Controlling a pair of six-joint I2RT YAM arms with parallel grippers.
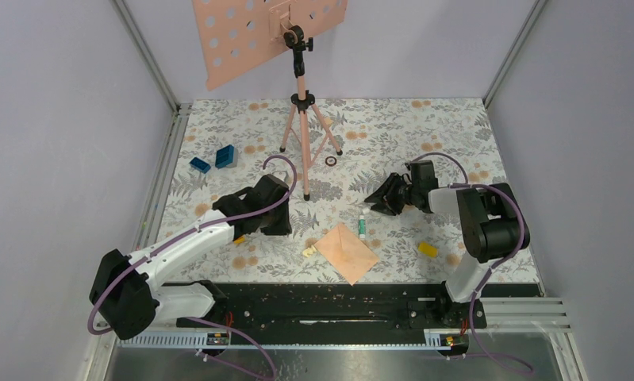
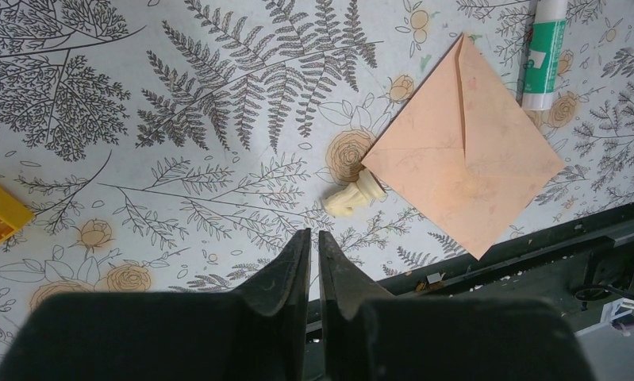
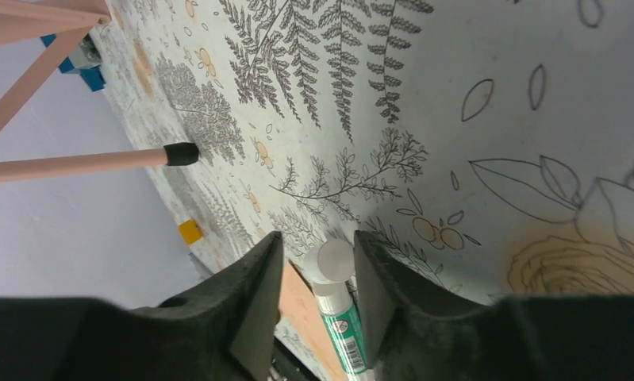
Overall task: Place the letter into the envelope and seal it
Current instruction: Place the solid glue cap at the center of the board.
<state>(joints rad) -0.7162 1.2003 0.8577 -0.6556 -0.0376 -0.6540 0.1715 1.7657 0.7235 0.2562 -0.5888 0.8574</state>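
The peach envelope point(image 1: 347, 252) lies flat on the fern-printed tabletop point(image 1: 424, 135) near its front edge, turned cornerwise, flaps folded down. A green-labelled glue stick point(image 1: 362, 227) lies just right of its far corner, and a small cream piece point(image 2: 353, 196) sits at its left corner. The left end effector point(image 2: 314, 238) hangs over bare tabletop left of the envelope, fingers nearly together and empty. The right end effector point(image 3: 319, 236) has its fingers apart, gripping nothing, the glue stick's white cap in line between them.
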